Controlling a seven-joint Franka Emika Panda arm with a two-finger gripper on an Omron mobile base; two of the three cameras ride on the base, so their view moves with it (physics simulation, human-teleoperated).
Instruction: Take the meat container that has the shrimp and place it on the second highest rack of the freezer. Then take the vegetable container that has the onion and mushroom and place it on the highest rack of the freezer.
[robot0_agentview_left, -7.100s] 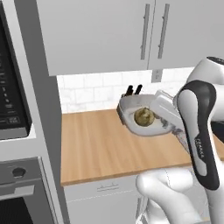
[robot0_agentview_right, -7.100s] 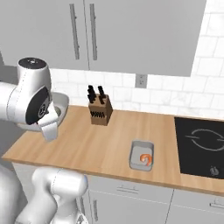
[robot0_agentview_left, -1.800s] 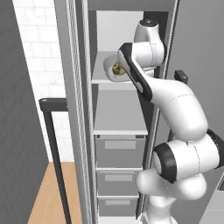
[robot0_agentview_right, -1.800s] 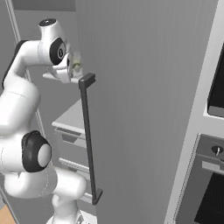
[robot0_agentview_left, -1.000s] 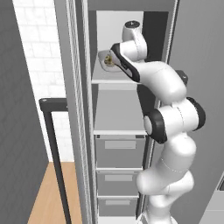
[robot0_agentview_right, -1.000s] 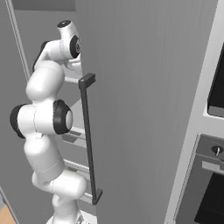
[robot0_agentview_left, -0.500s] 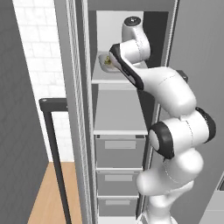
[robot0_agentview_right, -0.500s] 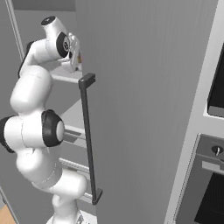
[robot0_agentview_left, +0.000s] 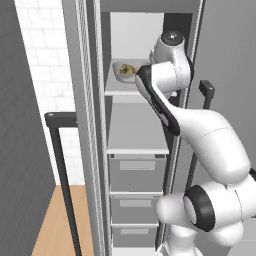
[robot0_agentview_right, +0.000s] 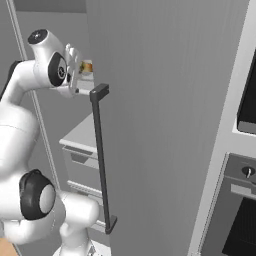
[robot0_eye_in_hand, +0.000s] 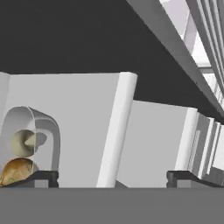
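Observation:
The freezer (robot0_agentview_left: 111, 45) stands open. On the highest rack (robot0_agentview_left: 119, 89) rests the vegetable container (robot0_agentview_left: 123, 71), a pale tray holding the onion (robot0_eye_in_hand: 15, 170) and the mushroom (robot0_eye_in_hand: 24, 142). My gripper (robot0_eye_in_hand: 111, 178) is open, and the tray lies off to one side past one fingertip (robot0_eye_in_hand: 41, 176), with nothing between the two. From the right, my gripper (robot0_agentview_right: 76, 66) sits just in front of the container (robot0_agentview_right: 87, 66). The second white shelf (robot0_agentview_left: 136, 134) below is bare. The meat container with the shrimp is out of view.
The freezer door (robot0_agentview_right: 165, 125) hangs open at my arm's right, its long dark bar handle (robot0_agentview_right: 100, 155) close to the hand. Three grey drawers (robot0_agentview_left: 137, 172) sit under the shelves. Another dark handle (robot0_agentview_left: 62, 165) stands at the left, and an oven (robot0_agentview_right: 240, 200) at the far right.
My gripper has gone from shut on the vegetable container to open. The container stays on the upper shelf, and the hand has drawn back a little from it.

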